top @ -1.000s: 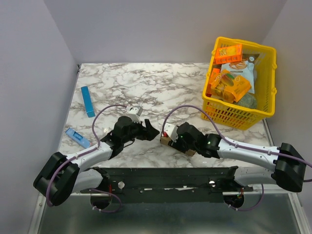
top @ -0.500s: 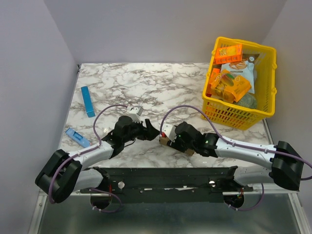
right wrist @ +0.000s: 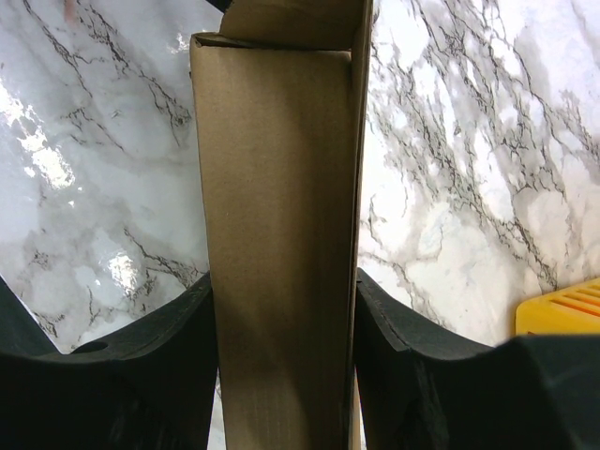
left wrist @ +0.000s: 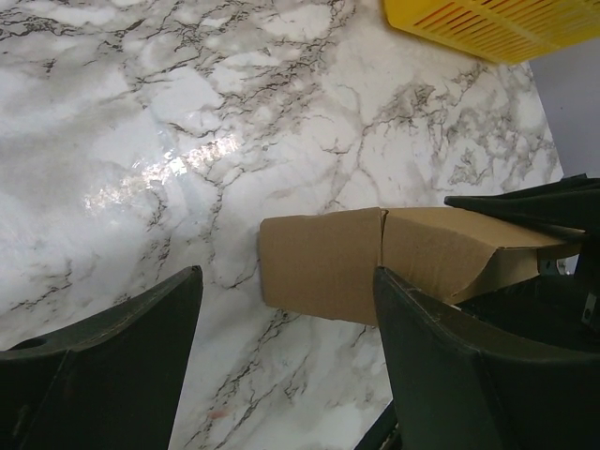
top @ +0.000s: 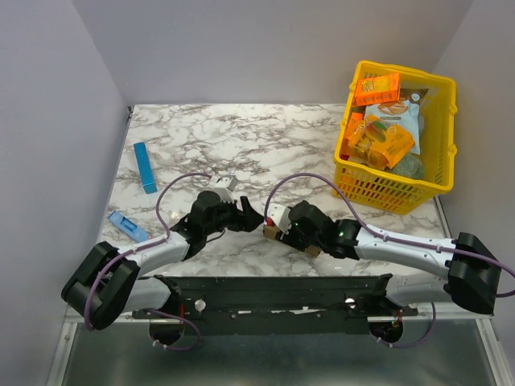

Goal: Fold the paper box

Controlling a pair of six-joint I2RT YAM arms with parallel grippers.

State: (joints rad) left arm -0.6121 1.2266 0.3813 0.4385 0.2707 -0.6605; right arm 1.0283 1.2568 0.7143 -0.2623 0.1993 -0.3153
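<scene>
right gripper (right wrist: 281,291) clamping paper box (right wrist: 281,141) (plain brown), left gripper (left wrist: 286,281) spread wide beside it

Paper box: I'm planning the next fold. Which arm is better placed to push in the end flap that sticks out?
Left. The right hand is shut on the paper box, steadying it. The left hand is open with the flap right before it, so it can probably push.

A white marble tabletop (top: 265,137) with grey veins carries a yellow plastic lattice basket (top: 386,193) at its far right corner, piled with an orange printed snack box (top: 378,88) and other packets. A slim blue bar (top: 145,167) lies near the left edge, with a light blue flat packet (top: 127,227) nearer.
</scene>
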